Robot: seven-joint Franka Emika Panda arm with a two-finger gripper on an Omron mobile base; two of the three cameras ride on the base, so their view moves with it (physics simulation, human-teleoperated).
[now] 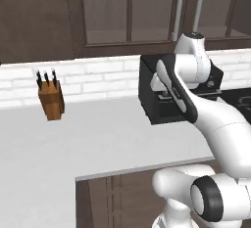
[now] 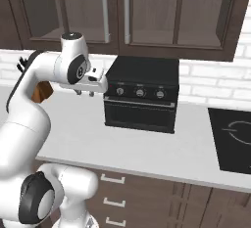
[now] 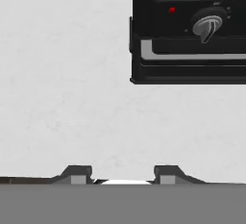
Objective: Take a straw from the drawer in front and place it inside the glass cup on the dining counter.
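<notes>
One knife block (image 1: 51,100) stands at the left of the grey-white desk (image 1: 98,139), near the white brick wall (image 1: 93,78); three dark knife handles stick up from it. To its right sits one black countertop oven (image 2: 141,95), square on the desk with its back toward the wall; the right base view shows three round knobs in a row across its front, and the hand view shows one of those knobs with a small red light beside it. At the far right of the desk one black cooktop (image 2: 231,139) lies flush in the surface.

The hand (image 3: 123,175) hovers above bare desk just in front of the oven's left corner. Its two fingertips (image 3: 77,174) stand well apart with nothing between them, so it is released and empty. In the right base view the hand (image 2: 90,86) sits just left of the oven.

Below the desk edge, the right base view shows three short silver handles stacked one above another on dark brown fronts; the top drawer (image 2: 115,179) is closed.

Along the wall above, dark wood cabinets with glass panes (image 2: 147,11) carry two long vertical silver handles side by side.
</notes>
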